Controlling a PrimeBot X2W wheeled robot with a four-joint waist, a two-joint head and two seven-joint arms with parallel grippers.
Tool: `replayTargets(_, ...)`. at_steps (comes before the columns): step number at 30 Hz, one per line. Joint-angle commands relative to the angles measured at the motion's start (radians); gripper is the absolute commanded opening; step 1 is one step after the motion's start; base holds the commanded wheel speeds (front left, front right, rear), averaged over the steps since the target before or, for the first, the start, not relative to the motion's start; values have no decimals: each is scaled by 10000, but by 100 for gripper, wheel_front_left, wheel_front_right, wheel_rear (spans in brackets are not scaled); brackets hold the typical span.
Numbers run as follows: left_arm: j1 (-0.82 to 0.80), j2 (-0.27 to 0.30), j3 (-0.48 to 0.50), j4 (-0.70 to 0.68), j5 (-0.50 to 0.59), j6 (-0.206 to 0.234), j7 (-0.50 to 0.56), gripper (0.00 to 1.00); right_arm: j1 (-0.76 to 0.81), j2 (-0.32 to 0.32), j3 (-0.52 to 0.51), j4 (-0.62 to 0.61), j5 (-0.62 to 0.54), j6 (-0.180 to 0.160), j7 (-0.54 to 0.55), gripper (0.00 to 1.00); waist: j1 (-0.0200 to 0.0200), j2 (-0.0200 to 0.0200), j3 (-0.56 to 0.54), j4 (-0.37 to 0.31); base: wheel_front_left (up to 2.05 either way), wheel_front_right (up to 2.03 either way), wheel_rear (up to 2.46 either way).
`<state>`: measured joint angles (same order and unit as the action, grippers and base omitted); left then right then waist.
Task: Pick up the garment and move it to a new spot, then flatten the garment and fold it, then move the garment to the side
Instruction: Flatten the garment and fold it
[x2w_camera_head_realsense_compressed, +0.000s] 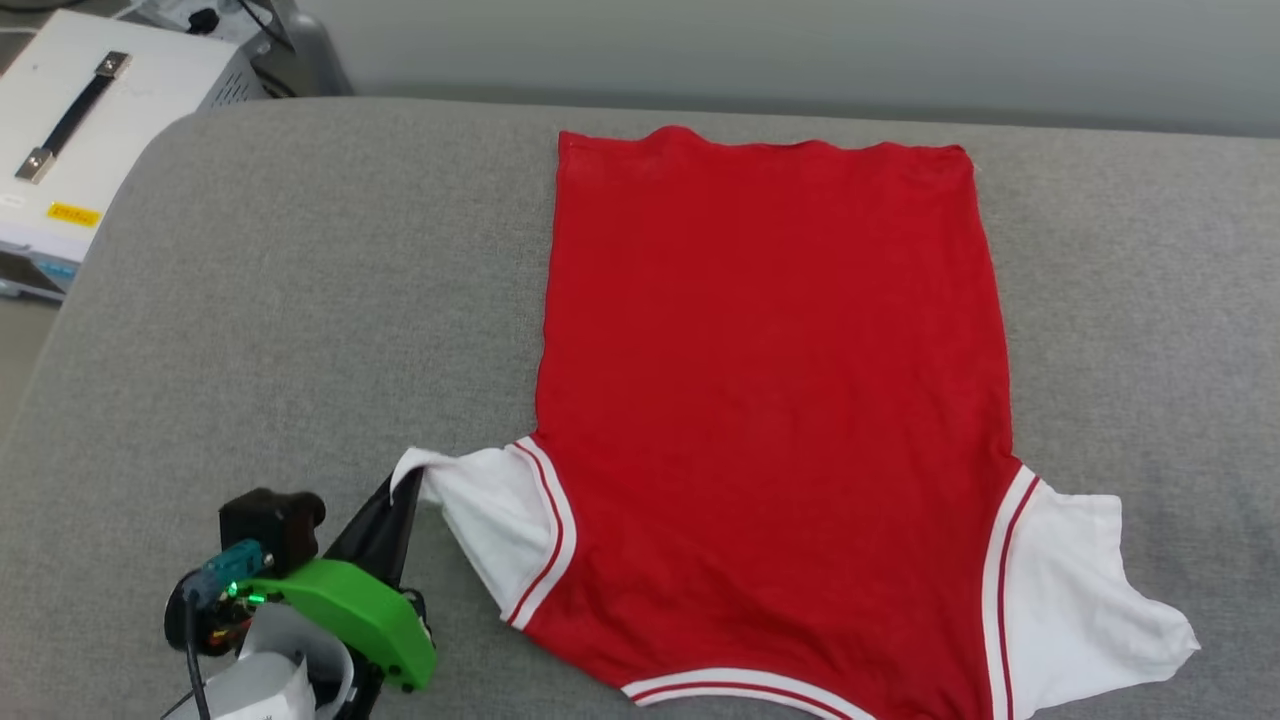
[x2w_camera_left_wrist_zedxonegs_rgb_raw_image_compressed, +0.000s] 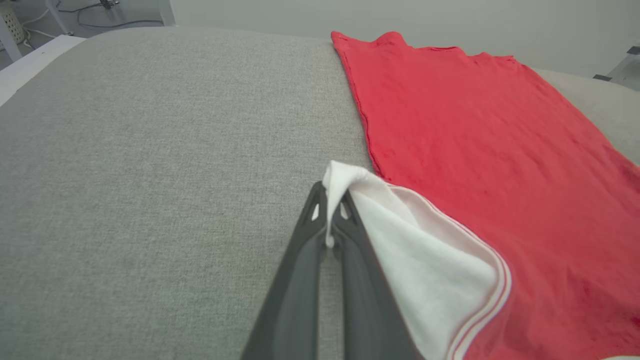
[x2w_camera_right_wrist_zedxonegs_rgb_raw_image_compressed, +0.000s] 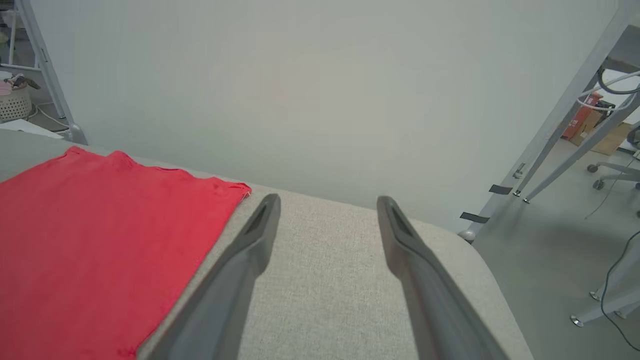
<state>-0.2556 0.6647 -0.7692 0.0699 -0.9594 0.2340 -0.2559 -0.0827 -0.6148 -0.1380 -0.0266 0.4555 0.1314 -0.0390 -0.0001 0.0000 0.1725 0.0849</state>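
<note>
The light is bright, soft and even, leaving only faint shadows beside the red cloth shirt with white sleeves (x2w_camera_head_realsense_compressed: 770, 400) on the grey woven table cover (x2w_camera_head_realsense_compressed: 300, 300), while both wrist views bend at their edges and show the long dark plastic fingers (x2w_camera_left_wrist_zedxonegs_rgb_raw_image_compressed: 295, 300) a bit soft up close.

Left of the garment (x2w_camera_head_realsense_compressed: 770, 400), the grey padded surface (x2w_camera_head_realsense_compressed: 280, 300) is bare from far edge to near edge, except for the left gripper (x2w_camera_head_realsense_compressed: 408, 482), which is clamped on the sleeve tip. Right of the garment, a narrower bare strip lies under the spread fingers of the right gripper (x2w_camera_right_wrist_zedxonegs_rgb_raw_image_compressed: 327, 205). A pale panel (x2w_camera_right_wrist_zedxonegs_rgb_raw_image_compressed: 320, 100) bounds the far edge. A white case (x2w_camera_head_realsense_compressed: 90, 120) flanks the far left corner. Slanted metal legs (x2w_camera_right_wrist_zedxonegs_rgb_raw_image_compressed: 550, 145) stand off the right end.
</note>
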Motion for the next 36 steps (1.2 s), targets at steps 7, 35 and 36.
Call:
replayTargets(7, -820, -786, 378, -495, 978, -63, -57, 0, -3694, -951, 1016, 80, 683, -7, 2368, 100, 1, 0, 1870, 1066, 0, 0, 0)
replayTargets(35, -1454, -3111, 1946, -682, 3231, -1313, -58, 0, -10657, -1056, 5299, 5278, 1319, -7, 10943, 100, 1, 0, 5057, 2760, 0, 0, 0)
replayTargets(36, -1444, -3158, 1981, -641, 3266, -1359, -58, 0, -10532, -1114, 5323, 5348, 1413, -7, 10972, 100, 1, 0, 5049, 2755, 0, 0, 0)
